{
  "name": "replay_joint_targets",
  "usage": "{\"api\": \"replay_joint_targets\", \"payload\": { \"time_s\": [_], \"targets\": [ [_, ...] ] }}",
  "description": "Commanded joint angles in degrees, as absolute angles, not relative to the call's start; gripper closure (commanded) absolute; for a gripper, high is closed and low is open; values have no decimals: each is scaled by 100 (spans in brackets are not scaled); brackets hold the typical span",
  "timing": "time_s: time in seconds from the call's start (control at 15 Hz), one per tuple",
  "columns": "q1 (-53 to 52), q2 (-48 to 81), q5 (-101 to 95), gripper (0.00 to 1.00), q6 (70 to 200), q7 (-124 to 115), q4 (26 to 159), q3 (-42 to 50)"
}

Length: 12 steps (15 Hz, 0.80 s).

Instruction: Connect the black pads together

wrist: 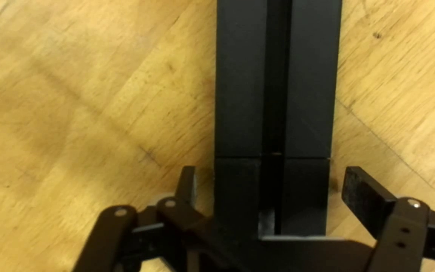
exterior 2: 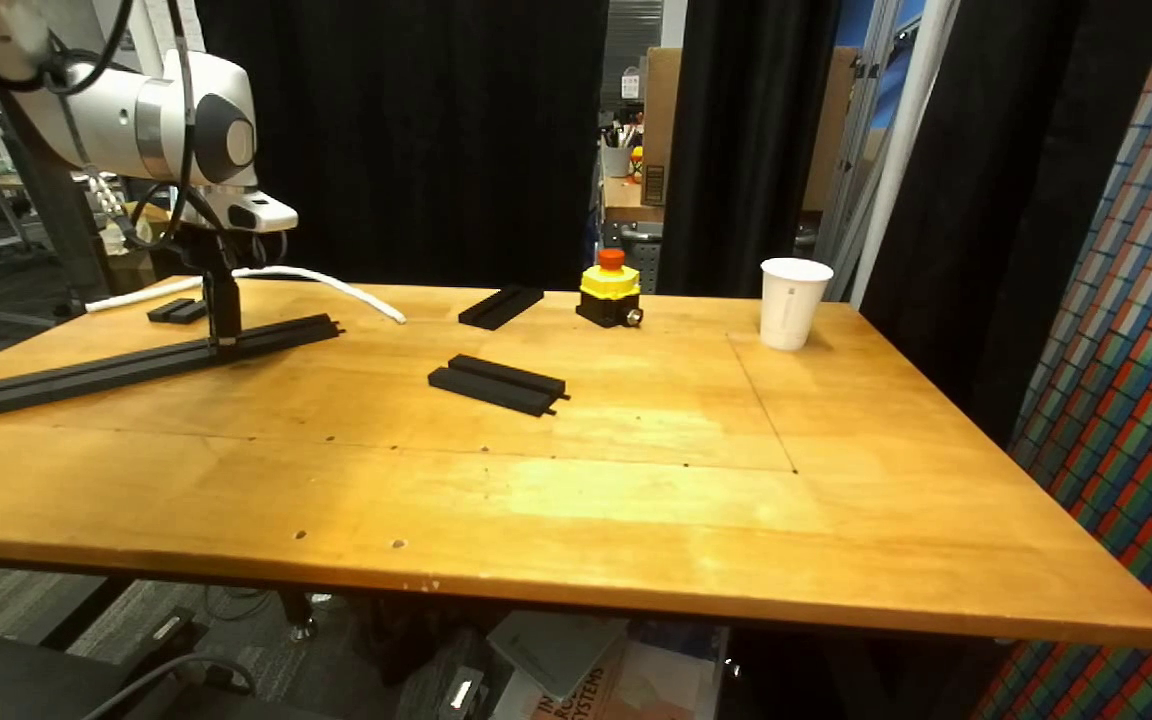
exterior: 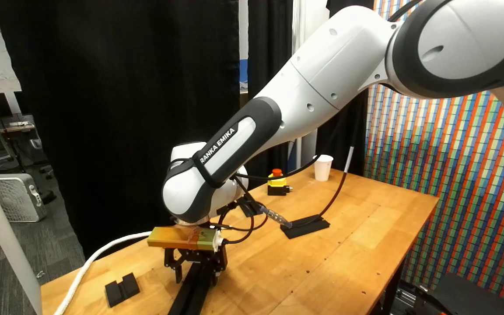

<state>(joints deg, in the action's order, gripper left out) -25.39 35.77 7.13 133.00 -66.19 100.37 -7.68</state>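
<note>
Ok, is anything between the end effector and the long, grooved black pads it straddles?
Nothing visible: in the wrist view, the open black end effector flanks the long, grooved black pads, with light brown wooden tabletop showing between.

A light-brown wooden tabletop (exterior 2: 636,530), marked with thin dark lines and small holes, carries a long matte-black grooved bar (exterior 2: 126,367), lying flat with a thin seam between 2 pieces. Near the bar sits a short matte-black grooved block (exterior 2: 177,311). Apart from each other lie a flat matte-black grooved pad (exterior 2: 489,388) with 2 small pegs at its end and a flat black rectangular pad (exterior 2: 496,308). A yellow-and-red push button with a black base (exterior 2: 610,284) stands near the latter, and a white paper cup (exterior 2: 792,305) stands upright. The end of a thick white cable (exterior 2: 363,296) rests on the wood
</note>
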Motion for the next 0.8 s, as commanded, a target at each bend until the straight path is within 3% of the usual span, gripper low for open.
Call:
{"api": "replay_joint_targets", "payload": {
  "time_s": [0.0, 0.07, 0.13, 0.73],
  "targets": [
    [-2180, 2768, 446, 0, 13411, -5853, 10828, -693],
    [-2194, 2762, 436, 0, 13451, -5875, 10887, -685],
    [-2524, 3614, 698, 0, 13291, -6630, 10073, -786],
    [-2476, 3530, 602, 0, 13313, -6430, 10141, -751]
  ]
}}
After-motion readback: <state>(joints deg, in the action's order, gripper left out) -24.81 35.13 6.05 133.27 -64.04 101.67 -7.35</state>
